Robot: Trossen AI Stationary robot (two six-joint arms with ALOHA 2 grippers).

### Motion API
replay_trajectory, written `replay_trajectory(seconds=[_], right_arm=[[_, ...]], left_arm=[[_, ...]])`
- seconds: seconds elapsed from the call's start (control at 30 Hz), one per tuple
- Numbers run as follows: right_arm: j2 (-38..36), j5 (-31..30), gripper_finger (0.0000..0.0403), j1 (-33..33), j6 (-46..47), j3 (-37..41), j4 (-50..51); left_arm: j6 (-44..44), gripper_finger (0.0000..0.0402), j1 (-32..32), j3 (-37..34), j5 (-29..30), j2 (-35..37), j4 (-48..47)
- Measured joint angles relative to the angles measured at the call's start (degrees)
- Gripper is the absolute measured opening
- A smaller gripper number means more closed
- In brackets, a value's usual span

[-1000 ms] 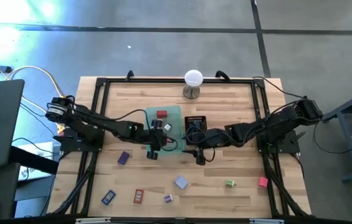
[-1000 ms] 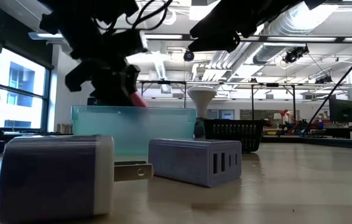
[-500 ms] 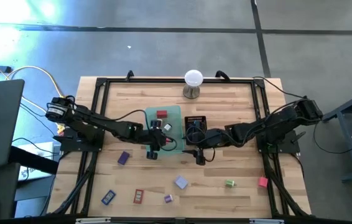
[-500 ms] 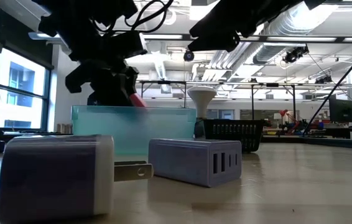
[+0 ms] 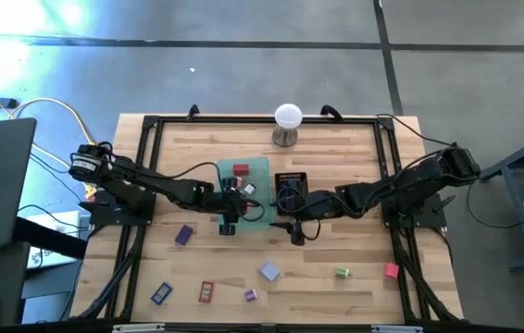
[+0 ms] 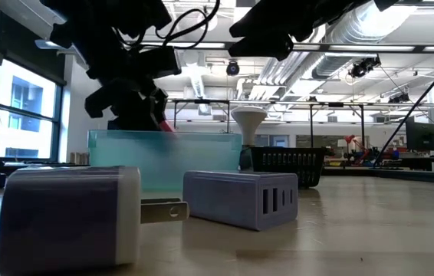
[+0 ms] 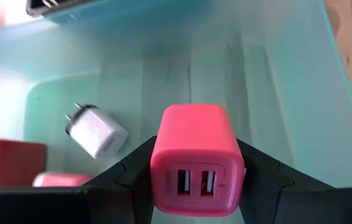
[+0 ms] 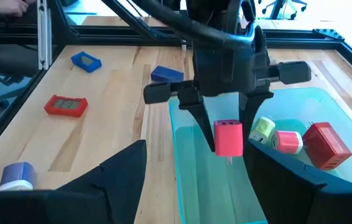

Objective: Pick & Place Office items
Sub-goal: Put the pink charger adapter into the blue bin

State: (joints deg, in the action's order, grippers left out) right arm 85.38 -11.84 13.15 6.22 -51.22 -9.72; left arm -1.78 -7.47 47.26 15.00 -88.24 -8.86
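My left gripper point(image 8: 229, 146) hangs over the near part of the translucent green tray point(image 8: 191, 180), shut on a pink USB charger point(image 7: 198, 158). In the high view this gripper point(image 5: 232, 211) sits over the tray point(image 5: 260, 166). On the tray's floor lie a white charger point(image 7: 95, 130), a red block point(image 8: 325, 146) and a pink-and-white piece point(image 8: 288, 142). My right gripper point(image 8: 207, 199) stands open just right of the tray, facing it, with nothing between its fingers. Other office items lie on the near part of the table: purple point(image 5: 183, 234), blue point(image 5: 161, 293), red point(image 5: 206, 291), green point(image 5: 342, 272). My left gripper pinches the pink charger by its two opposite side faces point(image 7: 160, 168) between its two fingers point(image 7: 132, 180). The fingers slant down from the table's left. The charger's port end faces back toward the wrist and its prong point(image 8: 231, 159) points down. It hangs clear above the tray's floor.
A black mesh tray point(image 5: 292, 185) stands right of the green one. A white ball on a metal stand point(image 5: 287, 117) stands at the far edge. A lavender block point(image 5: 269, 270) and a pink piece point(image 5: 391, 270) lie near the front. A black frame runs around the table.
My left gripper has rolled a little about its own line while staying over the green tray, with the pink charger still between its fingers.
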Motion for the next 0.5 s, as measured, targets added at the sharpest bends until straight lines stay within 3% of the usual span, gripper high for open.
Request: replay_trajectory(seconds=[0.5], right_arm=[[0.0,2.37,0.0255,0.0,-0.01,0.0,0.04]], left_arm=[[-5.5,0.0168,-0.04,0.01,0.02,-0.58,-0.07]])
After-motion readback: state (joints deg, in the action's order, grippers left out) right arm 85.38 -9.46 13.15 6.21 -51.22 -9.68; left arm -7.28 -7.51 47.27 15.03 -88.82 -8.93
